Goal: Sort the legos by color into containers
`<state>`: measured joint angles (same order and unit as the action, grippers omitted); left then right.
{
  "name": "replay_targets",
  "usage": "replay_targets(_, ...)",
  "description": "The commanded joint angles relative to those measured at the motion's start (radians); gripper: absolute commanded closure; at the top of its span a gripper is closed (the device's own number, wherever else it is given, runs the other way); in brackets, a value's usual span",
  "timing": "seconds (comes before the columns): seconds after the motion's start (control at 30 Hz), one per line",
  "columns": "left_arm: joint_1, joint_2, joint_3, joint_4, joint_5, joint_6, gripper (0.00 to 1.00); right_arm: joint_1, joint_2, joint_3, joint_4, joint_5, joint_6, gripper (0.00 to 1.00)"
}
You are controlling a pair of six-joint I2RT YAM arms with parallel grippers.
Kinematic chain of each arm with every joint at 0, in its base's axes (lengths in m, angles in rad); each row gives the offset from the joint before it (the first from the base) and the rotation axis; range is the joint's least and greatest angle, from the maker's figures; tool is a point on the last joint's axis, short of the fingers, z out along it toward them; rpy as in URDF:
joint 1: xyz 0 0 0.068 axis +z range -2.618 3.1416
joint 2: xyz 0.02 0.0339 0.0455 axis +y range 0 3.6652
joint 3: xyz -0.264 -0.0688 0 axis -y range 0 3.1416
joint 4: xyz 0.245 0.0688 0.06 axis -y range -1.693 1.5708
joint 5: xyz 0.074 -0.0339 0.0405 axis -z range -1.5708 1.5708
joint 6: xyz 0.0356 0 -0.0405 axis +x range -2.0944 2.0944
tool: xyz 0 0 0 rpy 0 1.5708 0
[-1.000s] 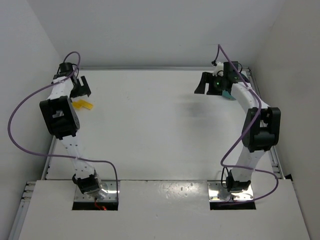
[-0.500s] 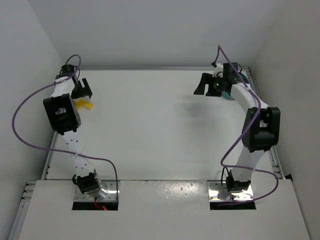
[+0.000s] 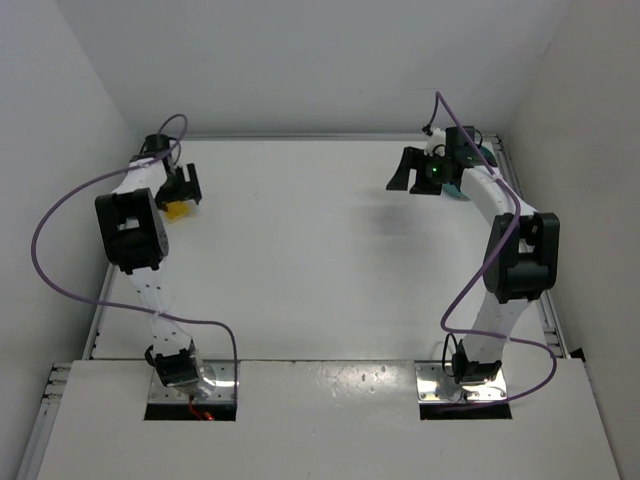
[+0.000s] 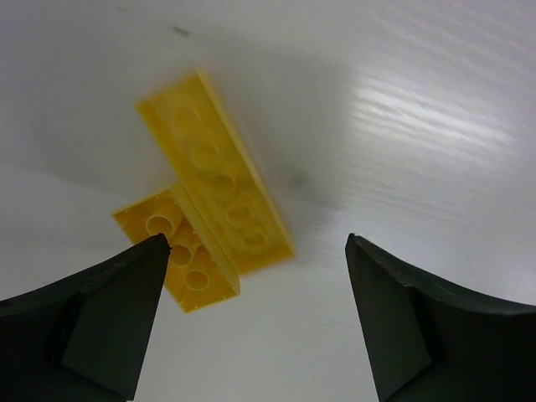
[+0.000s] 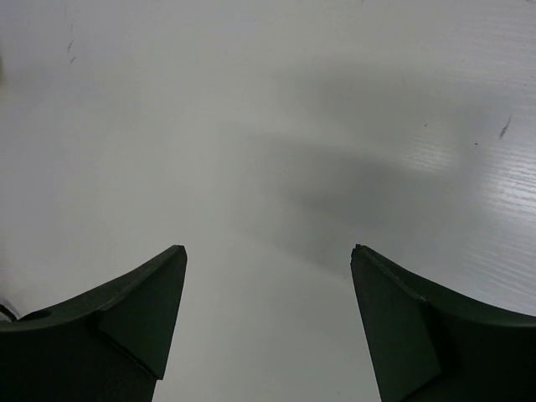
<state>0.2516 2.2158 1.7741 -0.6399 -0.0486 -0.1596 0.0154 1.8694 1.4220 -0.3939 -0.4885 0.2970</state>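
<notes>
Your left gripper hangs over the far-left corner of the table, with its jaws wide apart and nothing between them. In the left wrist view the gripper looks straight down on two yellow bricks lying on the table at that corner. The long brick runs diagonally and the short brick juts out from its side, so the two touch. You cannot tell from here whether they are pressed together or only lie against each other. The left finger sits just beside the short brick's end, while the right finger stands clear of both bricks. From above, only a sliver of yellow shows under the gripper.

Your right gripper is at the far-right corner of the table, also with its jaws apart and empty. Its wrist view shows only bare table surface. The teal tub sits in that same far-right corner, mostly hidden behind the right arm, so you cannot see its compartments.
</notes>
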Motion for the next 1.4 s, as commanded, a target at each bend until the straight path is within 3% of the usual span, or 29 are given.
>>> replay_targets(0.0, -0.161, -0.034, -0.136, -0.070, 0.185, 0.008, 0.10, 0.003, 0.011, 0.040, 0.021, -0.035, 0.017, 0.21)
replay_targets(0.13, -0.302, -0.096, -0.243, -0.061, 0.251, 0.019, 0.16, 0.003, 0.011, 0.040, 0.012, -0.035, 0.027, 0.21)
replay_targets(0.33, -0.563, -0.185, -0.323, -0.043, 0.271, 0.038, 0.16, 0.003, 0.002, 0.040, -0.008, -0.044, 0.016, 0.21)
replay_targets(0.47, -0.698, -0.229, -0.346, -0.032, 0.329, 0.057, 0.16, 0.003, -0.009, 0.011, -0.017, -0.158, 0.005, 0.24)
replay_targets(0.73, -0.707, -0.461, -0.380, 0.060, 0.608, 0.215, 0.10, 0.021, -0.038, -0.143, 0.079, -0.384, -0.008, 0.28)
replay_targets(0.83, -0.695, -0.559, -0.380, 0.060, 0.728, 0.276, 0.09, 0.043, -0.026, -0.094, -0.023, -0.432, -0.233, 0.28)
replay_targets(0.93, -0.663, -0.656, -0.370, 0.060, 0.753, 0.289, 0.09, 0.078, -0.026, -0.037, -0.155, -0.432, -0.428, 0.28)
replay_targets(0.97, -0.648, -0.675, -0.370, 0.072, 0.753, 0.266, 0.09, 0.092, -0.026, -0.022, -0.189, -0.423, -0.559, 0.28)
replay_targets(1.03, -0.576, -0.717, -0.370, 0.086, 0.763, 0.197, 0.07, 0.142, -0.026, 0.024, -0.267, -0.376, -0.684, 0.28)
replay_targets(1.17, -0.399, -0.729, -0.422, 0.137, 0.918, 0.076, 0.07, 0.280, 0.003, 0.110, -0.359, -0.262, -1.045, 0.28)
replay_targets(1.37, -0.132, -0.742, -0.521, 0.301, 1.142, -0.113, 0.06, 0.386, 0.033, 0.075, -0.370, -0.173, -1.610, 0.28)
